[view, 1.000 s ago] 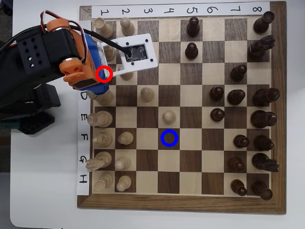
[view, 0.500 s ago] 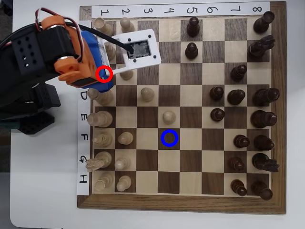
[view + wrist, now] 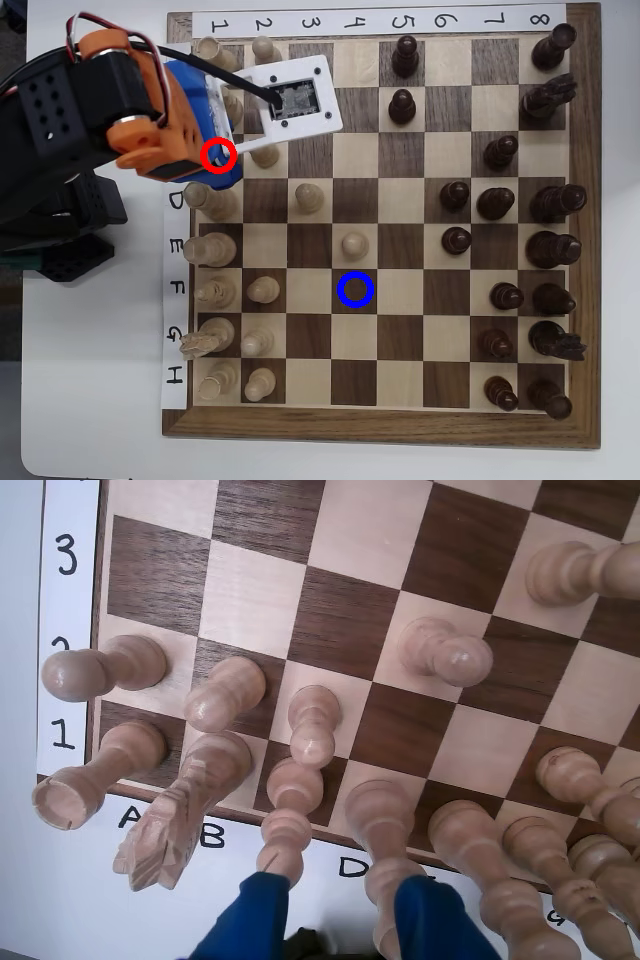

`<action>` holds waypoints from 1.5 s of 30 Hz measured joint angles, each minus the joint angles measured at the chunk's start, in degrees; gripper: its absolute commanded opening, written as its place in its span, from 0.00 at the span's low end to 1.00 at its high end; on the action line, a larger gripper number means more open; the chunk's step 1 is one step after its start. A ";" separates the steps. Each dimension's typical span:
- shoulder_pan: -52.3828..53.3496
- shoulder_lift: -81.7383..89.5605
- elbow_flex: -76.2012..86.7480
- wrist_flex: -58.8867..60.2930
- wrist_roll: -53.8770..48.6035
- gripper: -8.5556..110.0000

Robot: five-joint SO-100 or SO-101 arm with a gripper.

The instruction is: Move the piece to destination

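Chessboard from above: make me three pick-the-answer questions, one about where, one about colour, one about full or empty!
1. Where is the blue ring?
A. right below a pale pawn
B. on a board corner
C. off the board

2. What colour are the pincer fingers?
A. red
B. blue
C. green

3. The square in the blue ring is:
A. holding a dark piece
B. holding a pale piece
C. empty

Answers: 1 A, the overhead view shows the pawn one square above it; 2 B, the wrist view shows both blue; 3 C, only bare dark wood shows inside.

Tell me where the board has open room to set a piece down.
Open squares fill the middle around the blue-circled square, between the pale pieces and dark pieces. Both side columns are crowded, especially under the arm.
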 measured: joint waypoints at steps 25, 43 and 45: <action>-3.60 -3.52 4.66 -0.35 0.00 0.18; -3.78 -3.87 6.15 -0.62 0.00 0.16; -4.04 -3.87 6.24 -0.62 0.00 0.16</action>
